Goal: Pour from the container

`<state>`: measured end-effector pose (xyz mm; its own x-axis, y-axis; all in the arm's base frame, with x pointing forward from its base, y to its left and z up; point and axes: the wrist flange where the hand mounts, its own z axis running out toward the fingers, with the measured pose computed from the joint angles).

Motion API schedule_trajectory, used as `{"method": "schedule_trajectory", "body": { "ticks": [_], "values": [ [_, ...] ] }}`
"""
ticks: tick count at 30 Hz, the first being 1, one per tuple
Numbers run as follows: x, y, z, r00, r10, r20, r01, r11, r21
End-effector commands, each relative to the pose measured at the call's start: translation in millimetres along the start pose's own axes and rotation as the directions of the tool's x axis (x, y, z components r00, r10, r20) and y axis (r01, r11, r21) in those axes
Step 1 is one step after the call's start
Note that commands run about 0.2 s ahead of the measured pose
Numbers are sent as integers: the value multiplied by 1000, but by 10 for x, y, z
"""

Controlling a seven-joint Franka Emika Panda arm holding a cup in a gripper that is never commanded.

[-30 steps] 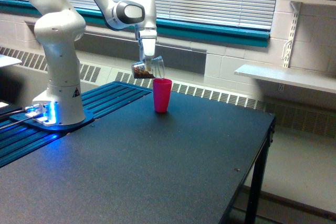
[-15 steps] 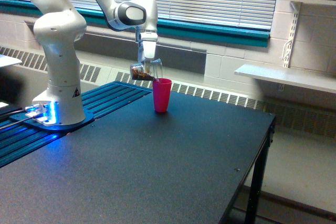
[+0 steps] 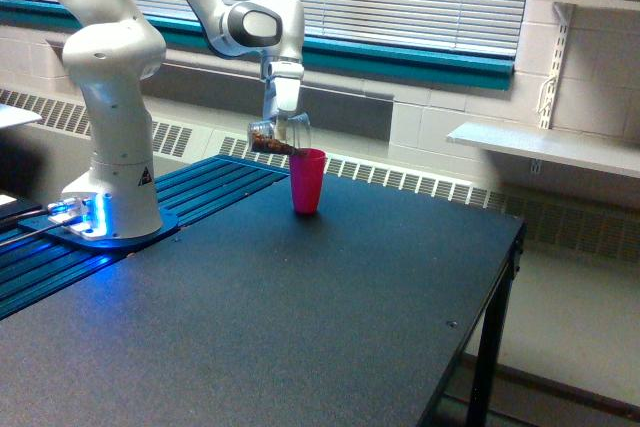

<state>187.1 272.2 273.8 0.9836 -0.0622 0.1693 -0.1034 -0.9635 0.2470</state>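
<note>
Pincer (image 3: 281, 125) clamped on clear cup (image 3: 277, 135) upper centre-left of frame, tipped near flat, mouth at rim of pink cup (image 3: 307, 181), brown bits (image 3: 272, 145) lying along low side toward lip. Looks mid-pour: much still inside, more tilt likely needed; whether any has landed in pink cup can't be told. Black table (image 3: 330, 317) otherwise bare, white arm base (image 3: 112, 177) at left, shelf (image 3: 545, 147) at right, nothing blocking.

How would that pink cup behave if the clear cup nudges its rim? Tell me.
The pink cup looks tall and narrow with a tapered base, so it would probably tip rather than slide. It seems thin plastic, likely light; the table looks matte, so its foot may catch. The clear cup held by the gripper is tilted close above its rim.
</note>
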Motion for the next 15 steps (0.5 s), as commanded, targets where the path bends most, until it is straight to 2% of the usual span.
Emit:
{"method": "schedule_trajectory", "body": {
  "ticks": [1, 15],
  "values": [
    [106, 24, -10, 1000, -17, 1, 17, 1000, -15],
    [197, -62, -56, 999, -49, -12, 49, 999, -16]
  ]
}}
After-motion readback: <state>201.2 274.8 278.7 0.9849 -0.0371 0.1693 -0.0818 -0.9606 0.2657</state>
